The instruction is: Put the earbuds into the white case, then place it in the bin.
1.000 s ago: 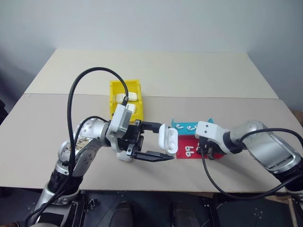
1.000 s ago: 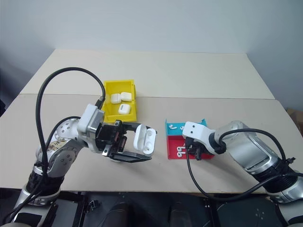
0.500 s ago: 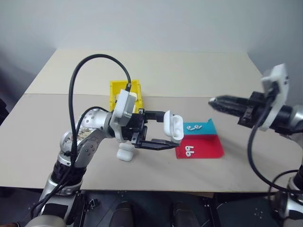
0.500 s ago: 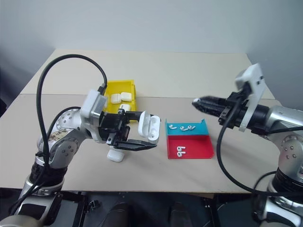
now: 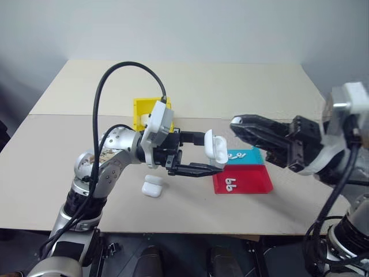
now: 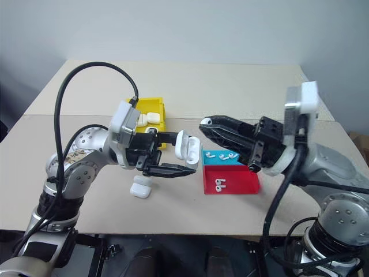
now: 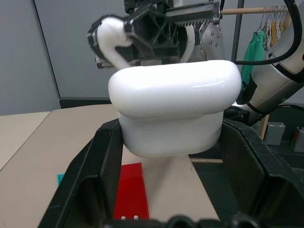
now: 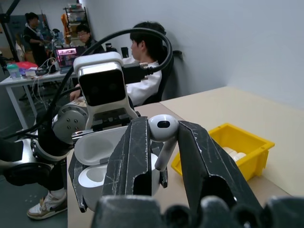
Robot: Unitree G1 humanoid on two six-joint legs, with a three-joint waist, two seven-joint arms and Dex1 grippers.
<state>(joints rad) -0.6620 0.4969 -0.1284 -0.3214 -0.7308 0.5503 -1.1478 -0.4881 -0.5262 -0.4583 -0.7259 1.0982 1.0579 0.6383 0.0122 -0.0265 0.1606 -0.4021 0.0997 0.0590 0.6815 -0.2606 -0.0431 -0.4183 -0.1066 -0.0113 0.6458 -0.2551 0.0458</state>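
Head view, my left gripper: it is squeezed tight on the white case, with the lid open, up in the air over the table.
Head view, my right gripper: it points at the case from the other side, very close to it.
Head view, what is below: more earbuds lie in the red and blue tray. A spare case lies on the table. The yellow bin sits behind my left arm with cases in it.
Left wrist view: the case sits between my two black fingers. My other gripper comes in behind it with an earbud.
Right wrist view: my fingers pinch one earbud by its head. The open case waits just behind.
What could go wrong: I think the earbud may miss its little hole if I come in crooked, and it may drop to the table.
Another worry: if I push too hard, the case may twist or slip out of my left grip.
Also: the bud is smooth, so it may pop out of my pinch.
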